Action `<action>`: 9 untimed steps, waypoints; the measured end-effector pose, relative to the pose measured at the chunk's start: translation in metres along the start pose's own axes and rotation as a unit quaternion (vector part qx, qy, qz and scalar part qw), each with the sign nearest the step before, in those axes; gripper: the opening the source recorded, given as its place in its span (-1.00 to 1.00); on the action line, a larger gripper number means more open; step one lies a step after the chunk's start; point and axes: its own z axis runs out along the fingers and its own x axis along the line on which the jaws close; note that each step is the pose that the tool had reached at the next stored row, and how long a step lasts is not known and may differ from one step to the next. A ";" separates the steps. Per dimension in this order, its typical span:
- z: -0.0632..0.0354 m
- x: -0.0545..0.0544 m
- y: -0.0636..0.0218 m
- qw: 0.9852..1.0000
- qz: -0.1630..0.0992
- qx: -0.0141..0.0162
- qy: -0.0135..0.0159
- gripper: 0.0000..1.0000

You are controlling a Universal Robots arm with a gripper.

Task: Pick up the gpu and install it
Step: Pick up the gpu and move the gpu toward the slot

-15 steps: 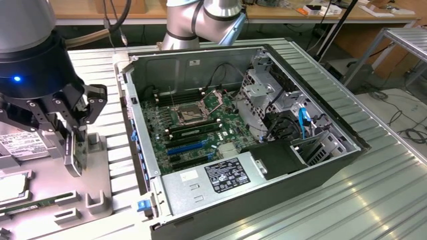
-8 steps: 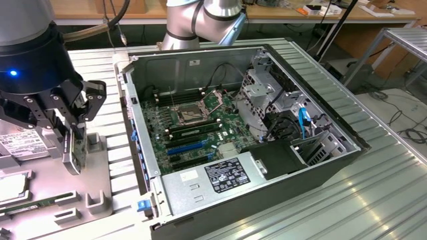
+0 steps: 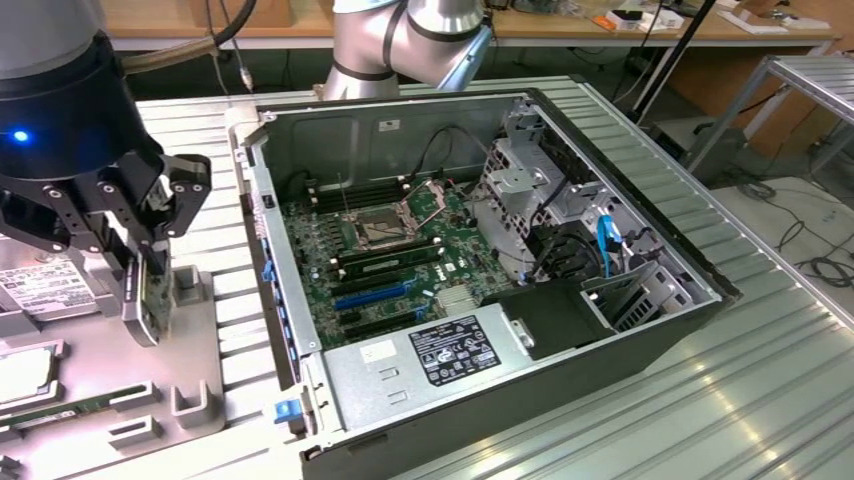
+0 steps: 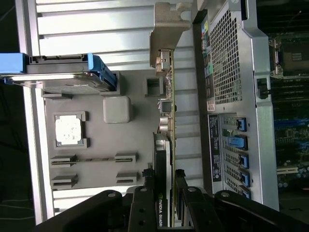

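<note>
The open computer case (image 3: 641, 360) is seen to one side of the fingers (image 4: 144, 203), and the grey tray (image 4: 96, 140) lies beyond the fingertips. The gpu (image 4: 167, 145) is clamped edge-on between the fingers of the gripper (image 3: 144, 268), with its silver bracket (image 4: 166, 34) at the end farthest from them.
</note>
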 end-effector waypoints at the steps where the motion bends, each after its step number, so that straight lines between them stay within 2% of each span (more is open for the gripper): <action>1: -0.0006 0.000 0.0000 1.000 0.000 0.000 0.000 -0.47; 9: -0.0092 0.000 0.0004 1.000 0.000 0.000 0.000 -0.47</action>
